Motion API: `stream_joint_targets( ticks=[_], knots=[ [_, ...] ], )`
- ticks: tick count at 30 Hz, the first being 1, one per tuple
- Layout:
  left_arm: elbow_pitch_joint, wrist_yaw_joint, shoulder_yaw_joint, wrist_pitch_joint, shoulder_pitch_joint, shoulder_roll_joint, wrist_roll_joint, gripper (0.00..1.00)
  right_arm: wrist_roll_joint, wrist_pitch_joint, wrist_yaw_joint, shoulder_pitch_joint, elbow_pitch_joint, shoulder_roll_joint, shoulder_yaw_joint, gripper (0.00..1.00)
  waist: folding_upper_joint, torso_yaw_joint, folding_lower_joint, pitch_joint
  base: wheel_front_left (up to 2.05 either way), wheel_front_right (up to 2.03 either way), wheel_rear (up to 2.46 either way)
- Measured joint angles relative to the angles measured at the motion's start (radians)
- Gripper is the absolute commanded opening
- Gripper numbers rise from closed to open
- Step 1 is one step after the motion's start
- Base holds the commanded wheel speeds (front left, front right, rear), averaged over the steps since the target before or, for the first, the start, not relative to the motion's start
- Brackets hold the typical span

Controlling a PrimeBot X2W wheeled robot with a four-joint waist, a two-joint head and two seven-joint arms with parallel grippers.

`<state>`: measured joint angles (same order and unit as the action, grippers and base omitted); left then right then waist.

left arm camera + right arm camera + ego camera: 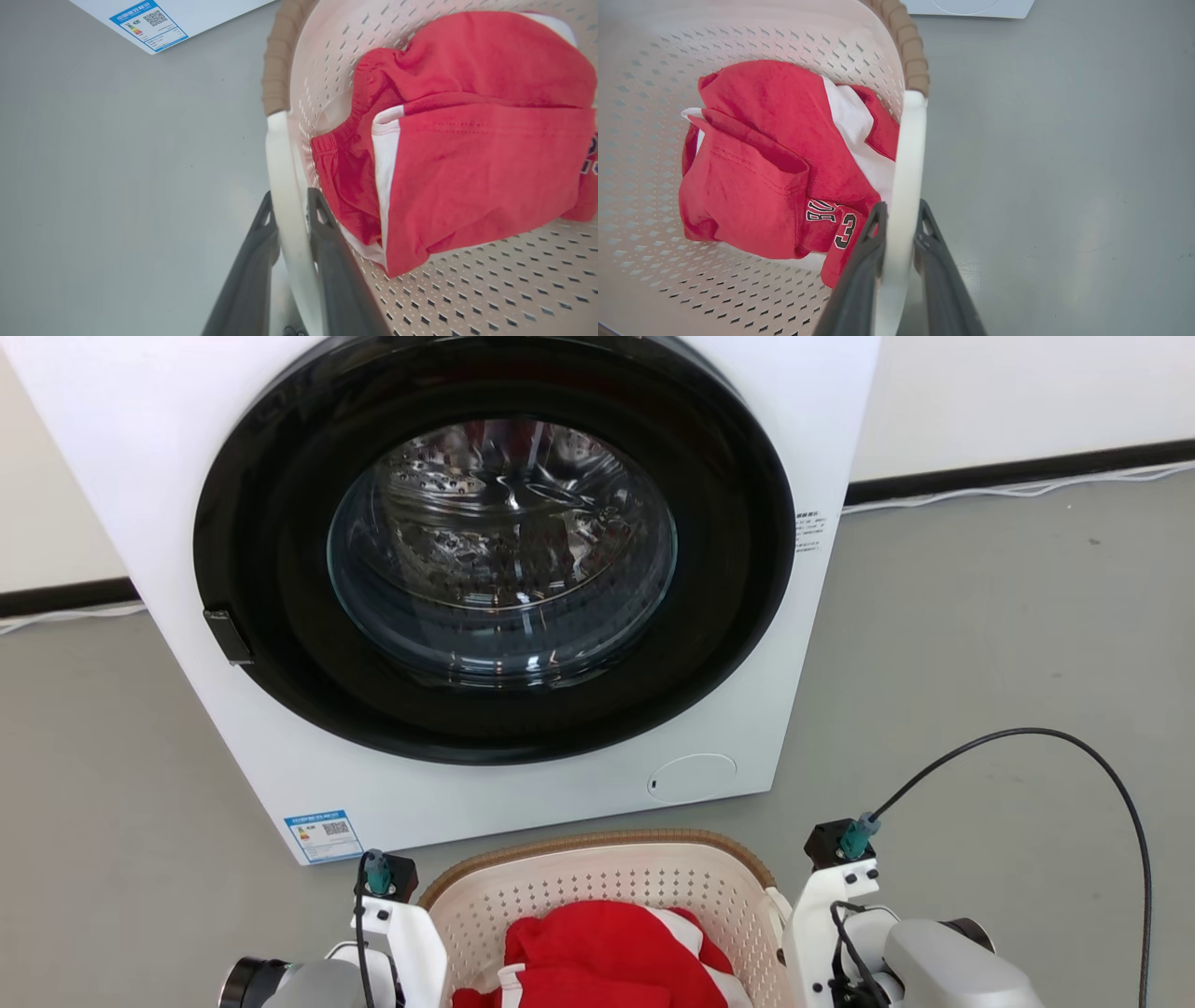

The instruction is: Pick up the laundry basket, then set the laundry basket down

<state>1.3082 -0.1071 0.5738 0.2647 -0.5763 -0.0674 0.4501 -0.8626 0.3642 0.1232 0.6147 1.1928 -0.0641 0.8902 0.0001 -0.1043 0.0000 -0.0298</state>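
**Both Grippers Clamped on the Basket's Handles in Front of the Washer**

The laundry basket [597, 845] sat low and centred between the two arms, just in front of a white front-loading washing machine [822, 429] whose round dark door [495, 551] was closed. A crumpled red jersey [607, 943] with white trim lay inside it, and the right wrist view showed a number 3 on the cloth.

The left gripper [290, 193] straddled the left handle [280, 154]. One dark finger was on the outer side above the grey floor [117, 186], the other on the inner side just beside the jersey, and the pair was pressed in on the white band. The right gripper [901, 204] mirrored it on the right handle [910, 140], pinching that band the same way.

Taking both handles at once, on opposite sides, looked meant to keep the load level and stop the basket from swinging or tipping the jersey out. The pictures did not settle whether its base was resting on the floor or had lifted clear.

By my judgement the grasp was done, and the carry and set-down were what remained. The thin, smooth handles might slip between the fingers if one arm rose faster than the other.
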Motion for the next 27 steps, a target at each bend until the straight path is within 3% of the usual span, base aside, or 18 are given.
stream_joint_targets(
  ticks=[27],
  knots=[
    [0.003, -0.008, 0.048, 0.018, 0.002, 0.006, 0.052, 0.0, -0.084, 0.015, 0.0, 0.003, 0.003, -0.012, 0.081, 0.0, 0.0, 0.012, 0.0, -0.029, 0.0, 0.0, 0.0]
  ],
)
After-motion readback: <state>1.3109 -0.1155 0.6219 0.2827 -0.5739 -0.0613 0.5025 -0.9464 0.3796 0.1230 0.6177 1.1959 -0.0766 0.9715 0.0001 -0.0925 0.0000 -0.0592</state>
